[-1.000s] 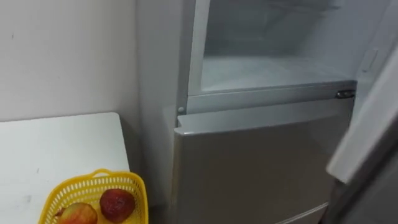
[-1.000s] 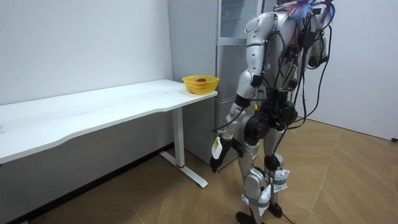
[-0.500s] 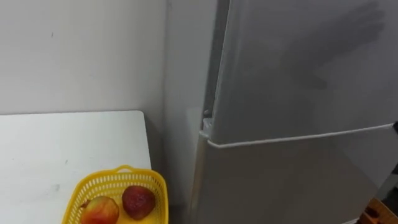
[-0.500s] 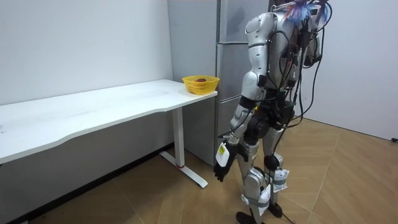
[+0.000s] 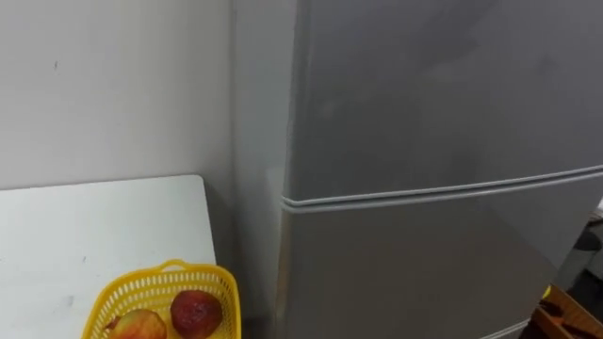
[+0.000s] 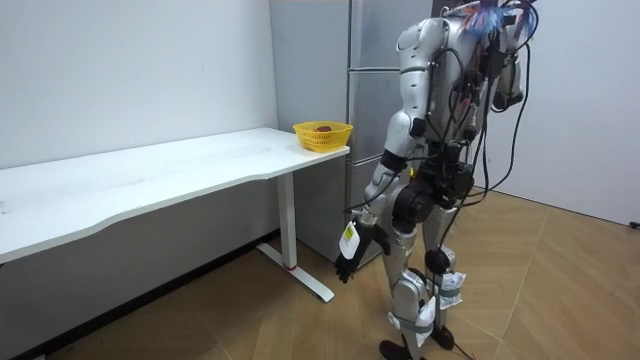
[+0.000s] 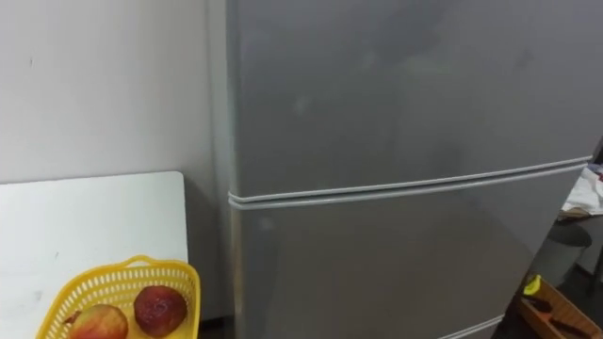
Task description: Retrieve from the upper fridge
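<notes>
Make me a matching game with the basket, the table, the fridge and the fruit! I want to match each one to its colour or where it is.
Things:
1. basket
2. table
3. fridge
4. fruit

Colour, place or state:
a. white, next to the fridge
b. grey, doors shut
c. yellow, on the table's corner
d. lying in the basket

Pairs: 1-c, 2-a, 3-b, 4-d
</notes>
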Motion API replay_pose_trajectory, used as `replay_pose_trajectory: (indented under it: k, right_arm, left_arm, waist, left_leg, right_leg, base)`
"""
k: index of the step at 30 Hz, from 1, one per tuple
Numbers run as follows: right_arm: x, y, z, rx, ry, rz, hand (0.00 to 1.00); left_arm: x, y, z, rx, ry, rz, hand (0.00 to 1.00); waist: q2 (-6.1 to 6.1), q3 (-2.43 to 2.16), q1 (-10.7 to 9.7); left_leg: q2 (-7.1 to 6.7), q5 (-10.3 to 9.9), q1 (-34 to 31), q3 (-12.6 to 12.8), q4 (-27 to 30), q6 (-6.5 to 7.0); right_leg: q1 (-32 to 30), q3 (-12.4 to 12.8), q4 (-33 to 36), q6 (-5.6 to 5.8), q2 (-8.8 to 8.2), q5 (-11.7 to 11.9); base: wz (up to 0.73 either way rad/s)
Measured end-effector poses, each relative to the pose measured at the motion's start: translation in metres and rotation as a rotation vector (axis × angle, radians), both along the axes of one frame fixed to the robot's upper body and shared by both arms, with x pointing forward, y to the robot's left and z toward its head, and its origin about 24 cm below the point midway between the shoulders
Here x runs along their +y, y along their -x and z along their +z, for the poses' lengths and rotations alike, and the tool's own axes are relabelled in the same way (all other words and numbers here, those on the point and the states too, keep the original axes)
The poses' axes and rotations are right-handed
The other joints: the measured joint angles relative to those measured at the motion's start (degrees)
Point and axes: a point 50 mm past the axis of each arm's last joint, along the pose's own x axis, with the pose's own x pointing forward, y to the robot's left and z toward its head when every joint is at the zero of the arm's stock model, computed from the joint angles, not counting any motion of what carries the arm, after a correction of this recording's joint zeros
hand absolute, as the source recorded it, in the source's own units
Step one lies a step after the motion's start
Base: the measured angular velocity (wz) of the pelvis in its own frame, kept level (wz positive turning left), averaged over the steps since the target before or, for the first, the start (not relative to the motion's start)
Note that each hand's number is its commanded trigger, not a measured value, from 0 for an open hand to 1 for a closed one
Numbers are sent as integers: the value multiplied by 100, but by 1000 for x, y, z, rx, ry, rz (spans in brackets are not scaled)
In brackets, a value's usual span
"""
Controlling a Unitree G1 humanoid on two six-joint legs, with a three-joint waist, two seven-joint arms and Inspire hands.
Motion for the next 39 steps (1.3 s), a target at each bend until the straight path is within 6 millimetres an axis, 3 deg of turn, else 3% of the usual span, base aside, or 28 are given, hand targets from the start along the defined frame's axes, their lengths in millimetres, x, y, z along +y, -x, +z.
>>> replay_pose_trajectory:
  k: [8, 13, 17, 20, 21, 22, 23, 24, 28, 31, 39]
  right_arm:
    - [-13, 1, -14, 26, -74, -53, 0]
    - [-24, 7, -32, 74, -151, -97, 0]
    - [-29, 14, -82, 210, -311, -165, 0]
    - [-27, 18, -143, 394, -501, -185, 0]
    - [-25, 23, -170, 463, -615, -189, 0]
    - [-24, 27, -183, 498, -672, -195, 0]
    - [-20, 34, -209, 580, -770, -212, 0]
    - [-16, 42, -234, 662, -861, -227, 0]
    - [1, 82, -303, 861, -1207, -292, 0]
    - [9, 102, -324, 921, -1324, -349, 0]
    - [32, 137, -357, 1076, -1509, -441, 0]
  left_arm:
    - [-1, -3, 0, 0, 9, -19, 0]
    - [0, -8, 0, -18, -6, -21, 0]
    - [-2, -13, 0, -22, -24, -48, 0]
    - [-6, -21, 0, -41, -26, -69, 0]
    - [-8, -23, -1, -46, -24, -69, 0]
    - [-9, -23, -1, -48, -21, -65, 0]
    - [-12, -22, -2, -46, -13, -54, 0]
    - [-14, -20, -3, -41, -7, -51, 0]
    - [-17, -12, -4, -19, -1, -44, 0]
    - [-22, -2, -5, 0, 16, -33, 0]
    - [-23, 7, -5, 17, 28, -2, 0]
  waist:
    - [-63, 36, -41]
    - [-42, 10, -23]
    - [40, 2, 71]
    - [204, 9, 68]
    - [248, -14, 87]
    - [289, -25, 107]
    - [333, 0, 154]
    - [412, -2, 164]
    - [456, 1, 187]
    - [434, 3, 172]
    - [381, -2, 194]
  left_leg:
    - [10, 4, 1, 10, -1, -7]
    - [9, 3, -125, 21, 2, -6]
    - [12, 2, -180, 32, -1, -6]
    - [11, -3, -173, 19, -5, 3]
    - [13, -3, -145, 10, -31, 3]
    - [14, -3, -131, 9, -55, 3]
    - [8, -3, -99, 8, -87, 3]
    - [5, -3, -78, 7, -83, 4]
    - [-56, 3, -19, -45, -35, 8]
    - [-55, 3, -27, -86, 3, 8]
    - [-79, 5, 8, -213, 14, 9]
  right_leg:
    - [-17, 41, 1, -6, 42, 2]
    - [-111, 36, -12, -5, 49, 24]
    - [-101, -1, -7, -4, 42, 38]
    - [-85, -84, 8, 0, -14, 40]
    - [-64, -79, 9, 2, -19, 39]
    - [-59, -60, 7, 4, -17, 38]
    - [-47, -45, 7, 6, -17, 36]
    - [-38, -9, 11, 10, -18, 30]
    - [-39, 10, 127, 31, -57, -133]
    - [-8, -3, 87, 31, -57, -127]
    - [92, -113, 46, 31, -74, -122]
  base:
    - [-1]
    - [0]
    - [0]
    - [5]
    - [3]
    - [0]
    - [-6]
    - [-6]
    - [8]
    - [4]
    - [7]
